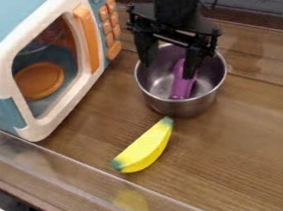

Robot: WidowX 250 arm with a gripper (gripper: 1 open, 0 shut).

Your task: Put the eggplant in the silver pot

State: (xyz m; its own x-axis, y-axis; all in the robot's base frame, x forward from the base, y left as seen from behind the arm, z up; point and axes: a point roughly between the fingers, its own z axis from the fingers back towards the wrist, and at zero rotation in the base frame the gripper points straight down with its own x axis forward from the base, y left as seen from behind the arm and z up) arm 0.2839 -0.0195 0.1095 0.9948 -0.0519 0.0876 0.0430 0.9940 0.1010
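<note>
over the silver pot (165, 99) we see the gripper (178, 53) pointing down with its jaws spread wide and nothing pinched; the eggplant (184, 77) sits inside the pot right below and between the fingers, apparently leaning on the far wall, long axis steeply tilted, stem end hidden. we judge the next move is a little lower and to the right, still over the pot, while the eggplant lies directly under the jaws. counts: one eggplant, one silver pot, one banana (143, 148) in front with its tip right next to the pot, one toy microwave (21, 56) beside the pot, one arm.
</note>
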